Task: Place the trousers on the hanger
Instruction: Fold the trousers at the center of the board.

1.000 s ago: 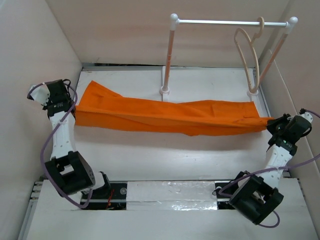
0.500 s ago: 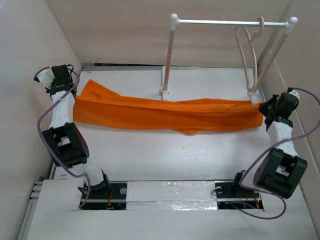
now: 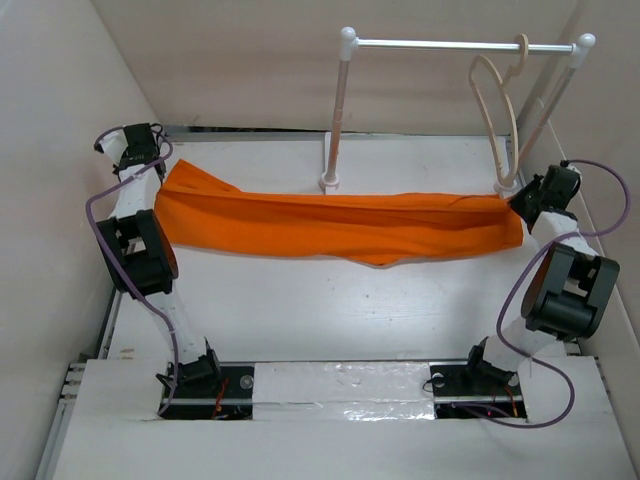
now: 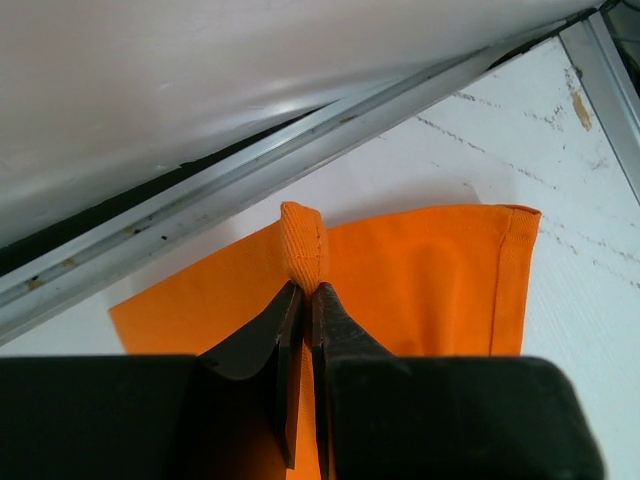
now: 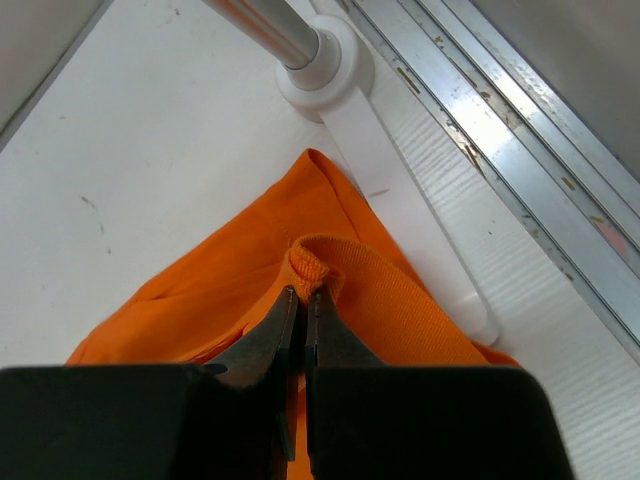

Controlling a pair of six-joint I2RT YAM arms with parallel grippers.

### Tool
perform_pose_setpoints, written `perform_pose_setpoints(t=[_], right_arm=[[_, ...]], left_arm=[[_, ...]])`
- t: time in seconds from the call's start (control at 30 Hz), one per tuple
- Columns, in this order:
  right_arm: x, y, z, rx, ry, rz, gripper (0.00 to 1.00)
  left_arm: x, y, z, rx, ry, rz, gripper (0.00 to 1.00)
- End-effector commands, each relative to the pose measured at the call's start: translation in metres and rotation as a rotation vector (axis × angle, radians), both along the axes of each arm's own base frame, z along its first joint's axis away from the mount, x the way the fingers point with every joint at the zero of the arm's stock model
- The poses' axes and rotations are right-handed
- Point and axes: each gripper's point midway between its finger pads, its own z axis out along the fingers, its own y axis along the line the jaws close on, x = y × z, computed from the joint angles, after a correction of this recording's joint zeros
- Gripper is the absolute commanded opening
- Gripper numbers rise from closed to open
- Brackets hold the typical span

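Note:
The orange trousers (image 3: 340, 225) hang stretched between my two grippers, sagging a little in the middle above the white table. My left gripper (image 3: 152, 172) is shut on the trousers' left end at the far left; the left wrist view shows a pinched fold (image 4: 303, 245) between the jaws. My right gripper (image 3: 522, 197) is shut on the right end, by the rack's right foot; the right wrist view shows the pinched fold (image 5: 312, 262). The beige hanger (image 3: 496, 110) hangs by its hook from the metal rod at the back right, above my right gripper.
A white rack with a metal rod (image 3: 450, 44) stands at the back, its left foot (image 3: 329, 181) just behind the trousers and its right foot (image 5: 330, 60) beside my right gripper. Beige walls close in on the left, back and right.
Both arms have reached farther back, carrying the trousers' ends toward the rack. The fabric now hangs closer to the rack's feet, and the right end sits under the hanger.

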Motion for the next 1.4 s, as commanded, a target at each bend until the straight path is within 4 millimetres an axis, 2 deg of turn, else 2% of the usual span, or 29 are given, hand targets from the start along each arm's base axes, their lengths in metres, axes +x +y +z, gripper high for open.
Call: perform_pose_setpoints(t=[0.0,0.2,0.3,0.43,0.47,0.5,0.53,0.57,0.6,0.63,0.67,0.73,0.77,0.8,0.83,0.87,0.9,0.93,0.97,1.0,1.03,1.07,1.13,1.2,1.23,1.27,1.3,1.33,1.37], right_arm=[[0.032,-0.033,0.055,-0.107,-0.169,-0.072,0.02],[0.057,-0.024,0.039,-0.041,-0.198,0.003,0.04],[0.061,-0.02,0.03,-0.024,-0.204,0.024,0.09],[0.059,-0.013,0.036,-0.017,-0.264,0.043,0.23],[0.058,-0.008,0.039,-0.009,-0.281,0.057,0.32],[0.053,-0.004,0.043,-0.011,-0.297,0.069,0.41],[0.052,-0.001,0.049,-0.015,-0.318,0.083,0.43],[0.049,0.006,0.052,-0.004,-0.325,0.109,0.5],[0.044,0.009,0.066,-0.017,-0.35,0.113,0.57],[0.039,0.018,0.064,-0.018,-0.356,0.126,0.63],[0.035,0.019,0.07,-0.03,-0.376,0.123,0.75],[0.029,0.034,0.087,-0.049,-0.414,0.156,0.84],[0.025,0.04,0.086,-0.053,-0.408,0.187,0.89],[0.022,0.05,0.089,-0.056,-0.412,0.215,0.9],[0.018,0.066,0.103,-0.072,-0.443,0.251,0.9],[0.009,0.077,0.093,-0.068,-0.43,0.278,0.87],[0.004,0.087,0.092,-0.069,-0.437,0.297,0.8],[0.0,0.106,0.095,-0.075,-0.464,0.338,0.67],[-0.009,0.117,0.105,-0.091,-0.499,0.362,0.28],[-0.018,0.126,0.087,-0.078,-0.477,0.38,0.1],[-0.024,0.131,0.083,-0.077,-0.47,0.391,0.01],[-0.03,0.137,0.078,-0.083,-0.46,0.407,0.0],[-0.045,0.143,0.06,-0.086,-0.431,0.418,0.0],[-0.056,0.144,0.047,-0.093,-0.41,0.416,0.11],[-0.064,0.145,0.03,-0.083,-0.378,0.417,0.19],[-0.068,0.144,0.022,-0.085,-0.359,0.412,0.39],[-0.072,0.143,0.014,-0.082,-0.34,0.401,0.5],[-0.08,0.145,-0.001,-0.067,-0.302,0.401,0.5],[-0.083,0.139,-0.009,-0.079,-0.279,0.372,0.7]], left_arm=[[0.019,0.027,0.037,0.082,-0.114,0.042,0.01],[0.043,0.019,0.02,0.036,-0.152,-0.028,0.06],[0.053,0.011,0.02,0.013,-0.181,-0.082,0.21],[0.063,0.001,0.033,-0.007,-0.244,-0.149,0.26],[0.065,-0.001,0.036,0.0,-0.263,-0.166,0.28],[0.066,-0.005,0.045,-0.001,-0.285,-0.191,0.4],[0.065,-0.006,0.047,0.001,-0.286,-0.2,0.47],[0.063,-0.007,0.048,0.003,-0.28,-0.206,0.52],[0.059,-0.005,0.049,0.015,-0.266,-0.197,0.55],[0.052,-0.005,0.044,0.011,-0.234,-0.185,0.57],[0.044,-0.006,0.034,0.0,-0.209,-0.174,0.57],[0.032,-0.013,0.039,-0.034,-0.243,-0.153,0.55],[0.017,-0.02,0.018,-0.07,-0.215,-0.142,0.52],[0.008,-0.027,0.031,-0.085,-0.256,-0.148,0.49],[0.001,-0.032,0.03,-0.112,-0.277,-0.131,0.48],[-0.014,-0.038,0.009,-0.143,-0.248,-0.122,0.47],[-0.024,-0.043,0.02,-0.149,-0.276,-0.118,0.44],[-0.031,-0.047,0.018,-0.169,-0.283,-0.106,0.44],[-0.045,-0.053,0.001,-0.191,-0.247,-0.106,0.44],[-0.053,-0.058,0.006,-0.199,-0.259,-0.114,0.43],[-0.06,-0.062,0.001,-0.212,-0.247,-0.116,0.42],[-0.073,-0.067,-0.015,-0.233,-0.203,-0.116,0.42],[-0.083,-0.073,-0.024,-0.255,-0.168,-0.124,0.47],[-0.096,-0.082,-0.044,-0.3,-0.1,-0.133,0.51],[-0.099,-0.087,-0.051,-0.321,-0.083,-0.142,0.54],[-0.107,-0.092,-0.063,-0.344,-0.052,-0.143,0.55],[-0.109,-0.096,-0.071,-0.37,-0.038,-0.144,0.59],[-0.112,-0.098,-0.076,-0.385,-0.027,-0.137,0.6],[-0.116,-0.1,-0.083,-0.403,-0.013,-0.129,0.6]])
